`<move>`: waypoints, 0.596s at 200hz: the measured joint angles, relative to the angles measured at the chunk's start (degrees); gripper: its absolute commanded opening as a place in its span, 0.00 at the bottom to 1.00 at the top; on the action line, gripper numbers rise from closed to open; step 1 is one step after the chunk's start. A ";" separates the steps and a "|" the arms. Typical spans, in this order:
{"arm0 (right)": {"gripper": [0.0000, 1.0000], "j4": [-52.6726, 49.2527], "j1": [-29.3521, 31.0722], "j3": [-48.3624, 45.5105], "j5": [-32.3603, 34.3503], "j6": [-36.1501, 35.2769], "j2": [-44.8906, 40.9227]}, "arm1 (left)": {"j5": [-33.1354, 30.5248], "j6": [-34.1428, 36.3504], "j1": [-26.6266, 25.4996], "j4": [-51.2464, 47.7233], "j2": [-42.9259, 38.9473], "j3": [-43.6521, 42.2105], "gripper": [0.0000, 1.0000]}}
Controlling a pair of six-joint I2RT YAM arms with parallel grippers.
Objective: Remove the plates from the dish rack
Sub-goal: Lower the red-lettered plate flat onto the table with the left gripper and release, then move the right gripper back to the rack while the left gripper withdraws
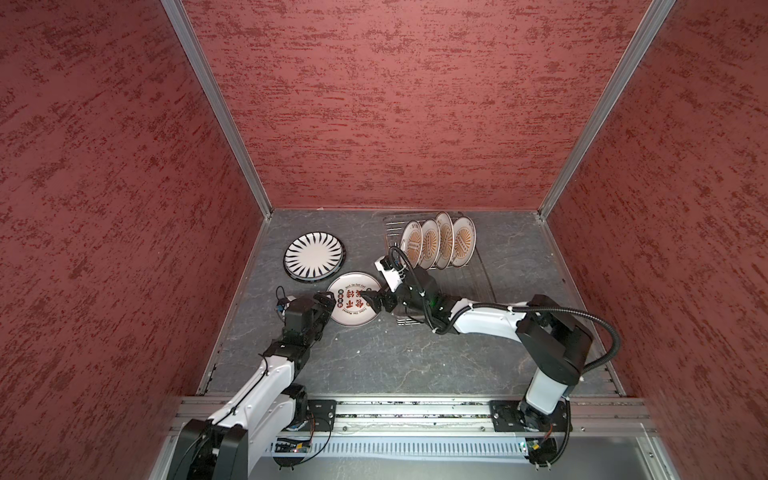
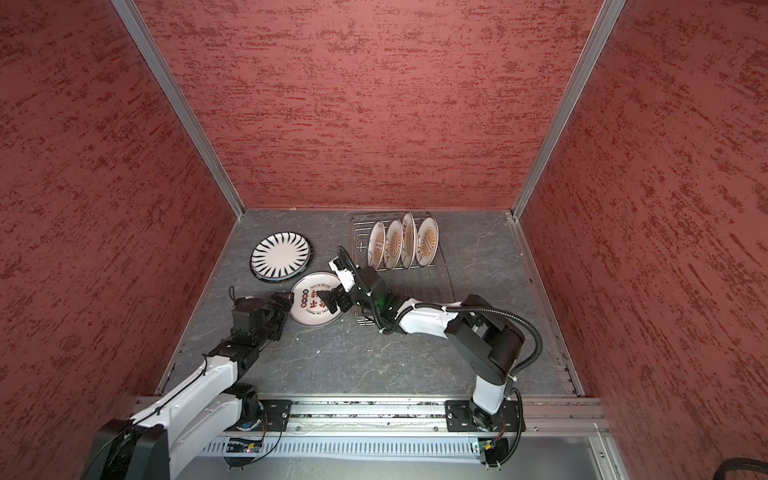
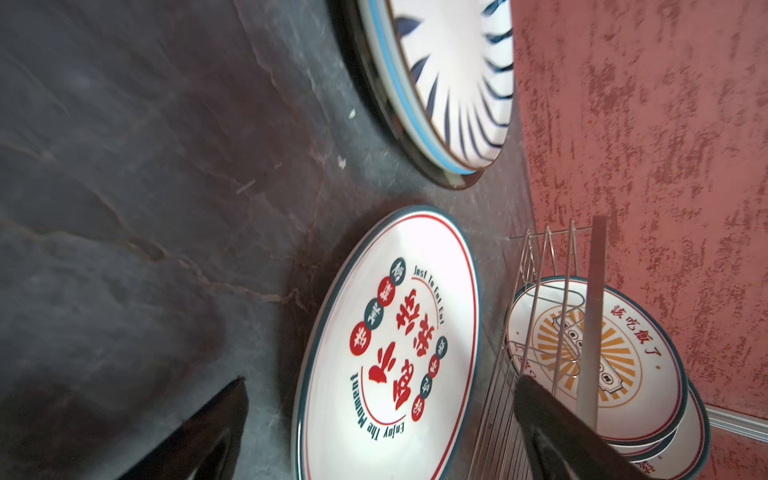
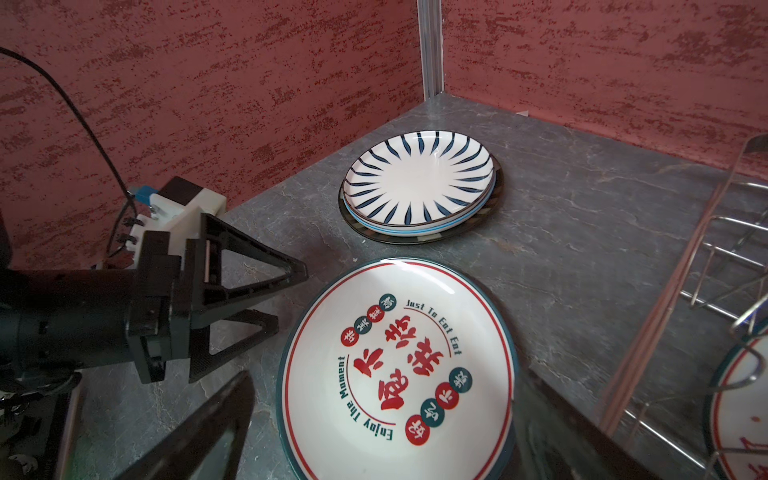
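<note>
1. Two arms reach low toward the left-centre of the scene. The left gripper (image 1: pixel 328 297) is spread wide beside the left rim of the red-character plate (image 1: pixel 351 311). The right gripper (image 1: pixel 368 304) is spread wide over that plate's right side.
2. One silver wire dish rack (image 1: pixel 467 284) stands just right of centre.
3. Four orange sunburst plates (image 1: pixel 439 245) stand upright in it.
4. One black-striped plate (image 1: pixel 313 254) lies flat on a dark-rimmed plate (image 4: pixel 419 240), far left.

Open bench (image 1: pixel 374 365) lies free along the front and to the right of the dish rack (image 1: pixel 467 286). The left side is crowded: a striped plate stack (image 1: pixel 314 256) near the left wall and a red-lettered plate (image 1: pixel 353 311) just beside it, with the left gripper (image 1: pixel 327 300) and right gripper (image 1: pixel 370 304), fingers spread, at its two sides. Four upright plates (image 1: pixel 440 245) fill the rack's far end, and the right arm lies across its near end.
</note>
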 measured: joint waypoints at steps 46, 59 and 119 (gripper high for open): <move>0.99 4.52 0.00 -4.70 2.91 1.64 -6.47 | -8.76 8.00 -6.91 -2.40 -15.76 -0.87 0.99; 0.99 5.90 0.00 -6.25 4.35 2.14 -8.83 | -8.24 11.04 -7.74 0.98 -18.27 -2.54 0.99; 0.99 4.44 -1.20 -8.31 9.79 1.81 -17.05 | 6.91 23.50 -9.49 20.37 -15.08 -8.46 1.00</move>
